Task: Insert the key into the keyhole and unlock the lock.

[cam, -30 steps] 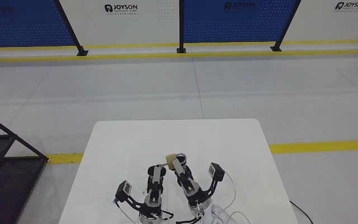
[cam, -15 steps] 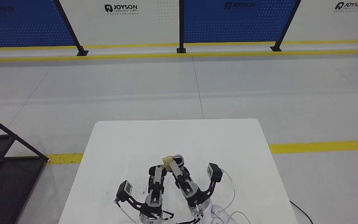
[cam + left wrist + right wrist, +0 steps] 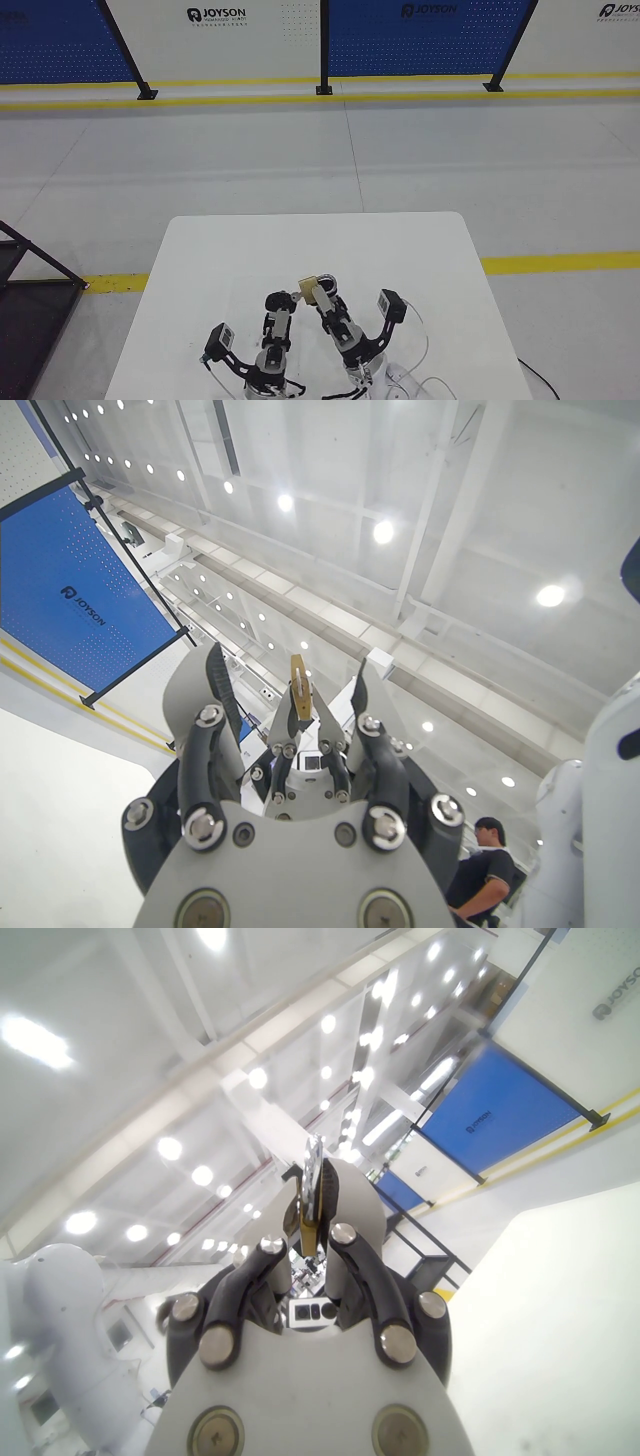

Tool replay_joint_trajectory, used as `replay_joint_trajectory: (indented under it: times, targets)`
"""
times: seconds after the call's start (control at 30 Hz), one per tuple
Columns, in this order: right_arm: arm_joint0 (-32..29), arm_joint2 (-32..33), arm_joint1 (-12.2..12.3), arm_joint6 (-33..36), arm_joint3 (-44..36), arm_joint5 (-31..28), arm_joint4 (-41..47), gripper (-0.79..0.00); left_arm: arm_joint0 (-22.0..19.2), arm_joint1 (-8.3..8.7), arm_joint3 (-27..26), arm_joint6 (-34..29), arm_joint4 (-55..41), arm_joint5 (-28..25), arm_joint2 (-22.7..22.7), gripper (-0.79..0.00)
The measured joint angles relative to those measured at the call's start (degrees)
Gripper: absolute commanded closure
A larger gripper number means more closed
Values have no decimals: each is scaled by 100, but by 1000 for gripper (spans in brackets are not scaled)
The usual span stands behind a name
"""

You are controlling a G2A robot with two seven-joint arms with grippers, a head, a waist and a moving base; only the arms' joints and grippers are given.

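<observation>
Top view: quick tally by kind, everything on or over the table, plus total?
1 padlock, brass
1 key, silver, in the padlock
2 grippers: left gripper open, right gripper shut on the padlock
1 table, white
Total: 5
</observation>
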Motion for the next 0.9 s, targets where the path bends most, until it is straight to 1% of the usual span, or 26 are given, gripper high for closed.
replay_joint_trajectory:
  times: [0.03,0.07,0.1,0.23,0.3,0.37,0.5,0.7,0.73,0.87,0.9]
  targets:
    - [-35,54,21,79,-45,-22,8,0,25,22,2,-127,-62,-126,-92,-308]
    - [-63,94,37,141,-77,-36,11,0,42,38,5,-225,-88,-225,-162,-286]
    - [-92,132,52,201,-108,-44,17,0,57,53,4,-318,-101,-318,-231,-243]
    - [-193,255,108,465,-238,-46,118,0,132,94,32,-621,-104,-621,-458,-206]
    - [-216,285,123,554,-280,-27,163,0,142,101,60,-722,-74,-721,-500,-203]
    - [-232,317,137,645,-314,30,179,0,154,109,100,-830,-47,-829,-523,-225]
    - [-233,335,153,795,-353,153,186,0,153,127,146,-837,76,-836,-475,-256]
    - [-207,298,156,914,-367,310,156,0,121,140,151,-835,65,-835,-437,-212]
    - [-206,293,157,928,-368,324,155,0,113,140,151,-835,66,-835,-434,-194]
    - [-203,285,165,982,-376,363,124,0,94,138,164,-835,80,-835,-432,-188]
    - [-205,281,167,991,-378,374,113,0,90,137,167,-835,83,-835,-433,-200]
